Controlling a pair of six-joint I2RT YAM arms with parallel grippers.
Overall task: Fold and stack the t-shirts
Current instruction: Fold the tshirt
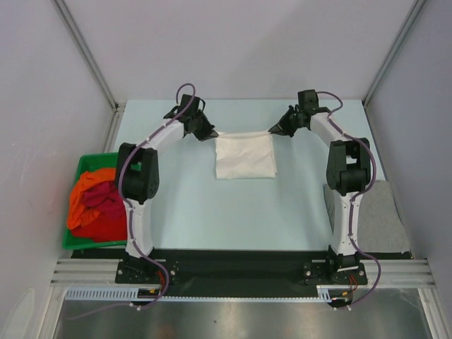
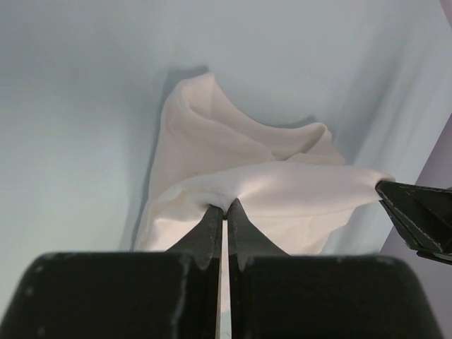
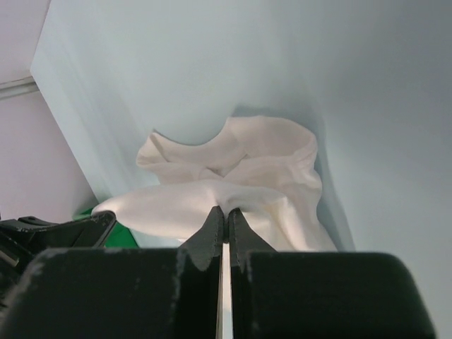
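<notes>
White soft-fabric short-sleeved t-shirt [image 1: 244,157], lying as a roughly square folded panel at the far middle of the pale blue table [image 1: 183,212], far edge lifted off the surface and stretched in a taut band between the two claws. Left gripper [image 2: 224,205] clamped on the left end of that raised edge, fabric bunched at the fingertips. Right gripper [image 3: 226,210] likewise pinched tight on the right end, jaws all but meeting around the cloth. Judged as mid-fold: far hem held up at both ends, body of the shirt resting flat below, toward the arm bases. Off to the left, green plastic bin [image 1: 85,164] holding a crumpled orange shirt [image 1: 86,189] and a crumpled dark red shirt [image 1: 106,212], neither folded. At the near right, flat grey fabric shirt [image 1: 381,212], apparently folded and set down as the start of the stack. Next move, as a judgement: letting go at both ends at once. Called for: matched pace on both sides, a low release, no dragging of the resting layer. Risk: a skewed crease or a slipping underlayer with one side leading.
</notes>
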